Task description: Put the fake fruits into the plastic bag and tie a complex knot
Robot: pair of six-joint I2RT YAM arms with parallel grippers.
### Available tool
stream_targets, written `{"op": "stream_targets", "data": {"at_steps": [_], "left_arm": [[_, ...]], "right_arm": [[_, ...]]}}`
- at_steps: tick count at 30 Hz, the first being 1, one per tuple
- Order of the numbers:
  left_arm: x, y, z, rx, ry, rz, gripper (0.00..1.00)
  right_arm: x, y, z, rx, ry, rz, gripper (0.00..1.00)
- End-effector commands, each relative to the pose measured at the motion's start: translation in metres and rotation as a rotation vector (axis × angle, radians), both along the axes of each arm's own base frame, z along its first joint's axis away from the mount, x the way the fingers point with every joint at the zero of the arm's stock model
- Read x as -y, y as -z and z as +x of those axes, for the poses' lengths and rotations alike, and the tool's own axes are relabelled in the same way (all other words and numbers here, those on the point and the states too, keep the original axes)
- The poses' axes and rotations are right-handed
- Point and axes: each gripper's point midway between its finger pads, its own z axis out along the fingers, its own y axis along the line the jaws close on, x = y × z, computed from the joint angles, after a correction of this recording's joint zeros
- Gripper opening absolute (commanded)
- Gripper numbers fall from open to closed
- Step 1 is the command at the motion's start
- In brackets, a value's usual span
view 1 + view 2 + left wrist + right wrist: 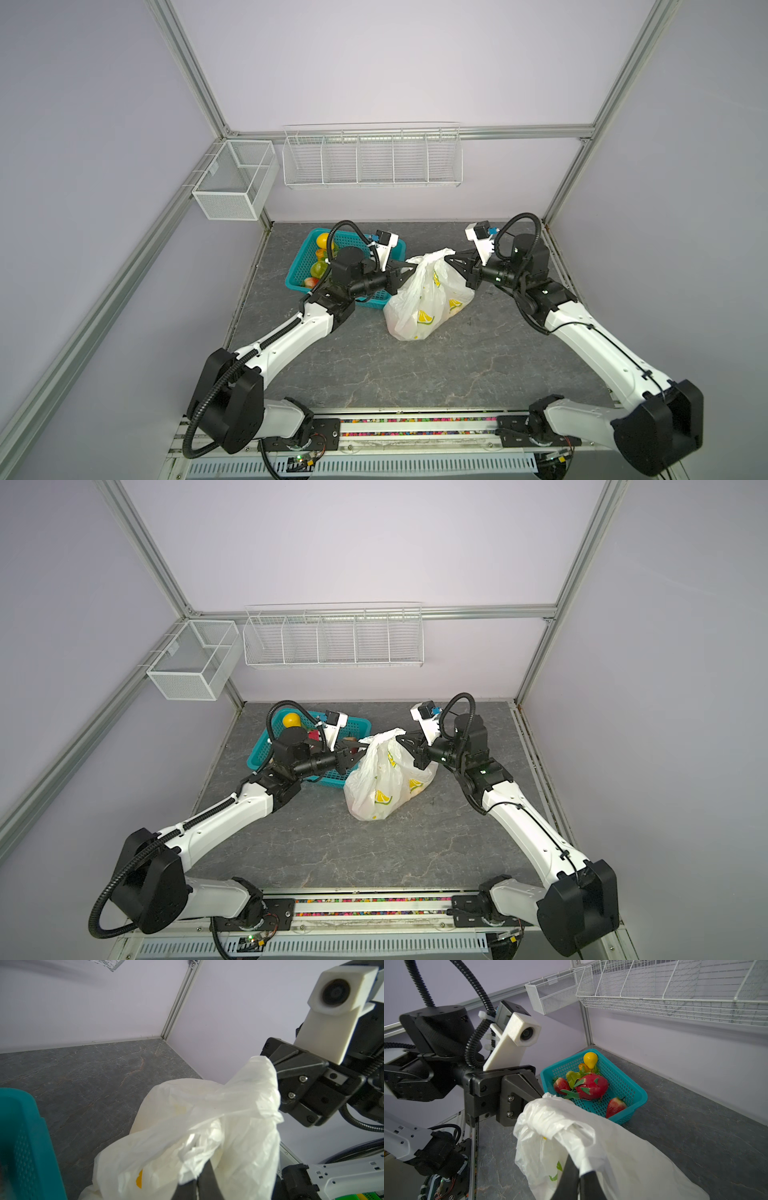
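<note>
**Cinch evenly, pull gently**

Find the bag (pixel 424 303) standing on the worktop (pixel 415 374), just beside the basket (pixel 296 268), with yellow lemon slices printed on the film. See the neck (pixel 548 1120) gathered into a twisted bunch at the top; cannot tell whether a finished knot or only a first twist. Read the left hand (pixel 409 269) as clenched on the plastic at the basket side of that bunch, and the right hand (pixel 448 259) as clamped on the plastic at the far side, tips close together above the bag.

Draw the two hands apart at the same height and the same pace, to tighten the twist in the middle rather than slide it toward one grip. Go softly: expect stretching or tearing at the pinch with film this thin. Keep the bag seated on the worktop rather than hoisted, to avoid swinging the load and spilling it through any gap. Save enough tail on each side for a second wrap; one twist hardly enough for a complex knot. Hold the left wrist clear of the basket rim.

Weigh also the dragon fruit (pixel 591 1086), strawberries (pixel 615 1106) and yellow pieces (pixel 590 1059) lying in the basket: judged from the task, worth bagging before sealing for good.
</note>
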Motion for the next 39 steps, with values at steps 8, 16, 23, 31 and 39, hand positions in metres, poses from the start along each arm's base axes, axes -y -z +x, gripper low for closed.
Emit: {"op": "stream_targets", "data": {"at_steps": [8,16,23,31,39], "left_arm": [[-0.029,-0.018,0.002,0.09,-0.165,0.035,0.0],[-0.067,0.017,0.024,0.035,-0.388,0.214,0.0],[-0.118,0.065,0.042,-0.04,-0.635,0.402,0.0],[-0.11,0.081,0.039,-0.078,-0.55,0.367,0.0],[-0.099,0.052,0.03,-0.037,-0.485,0.283,0.0]], "right_arm": [[0.049,0.05,-0.012,-0.167,0.248,-0.156,0.07],[0.08,0.083,-0.015,-0.259,0.407,-0.261,0.07],[0.12,0.147,-0.021,-0.426,0.58,-0.323,0.06],[0.109,0.156,-0.017,-0.444,0.532,-0.203,0.06],[0.13,0.127,-0.018,-0.358,0.622,-0.266,0.06]]}}
